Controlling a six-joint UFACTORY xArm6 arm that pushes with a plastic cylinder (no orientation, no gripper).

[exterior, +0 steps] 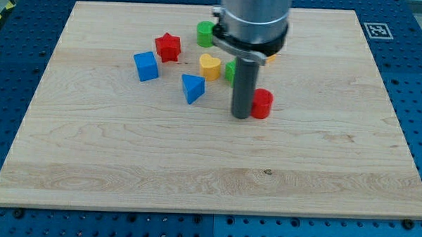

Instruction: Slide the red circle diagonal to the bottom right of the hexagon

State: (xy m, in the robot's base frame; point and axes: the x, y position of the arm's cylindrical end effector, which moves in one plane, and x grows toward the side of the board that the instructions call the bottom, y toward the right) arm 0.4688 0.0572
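Wooden surface (125, 158) on a blue pegged base, blocks bunched toward the view's top centre. Arm housing (255, 18) hanging over that bunch, hiding part of it. No jaws on this rig, only a rod ending in my tip (240, 116), down on the wood. Red circle (261, 103) touching the tip on the view's right, so placed for a shove rightward or down-right. Behind the rod, a green block (229, 70), shape hidden; a second green block (205, 33) further up; a sliver of orange (271, 57) under the housing, likely the hexagon. Toward the left: yellow heart (210, 66), blue triangle (192, 87), red star (168, 46), blue cube (146, 65). Circle already sitting below the orange block, though not clearly to its right; probably a short diagonal nudge wanted
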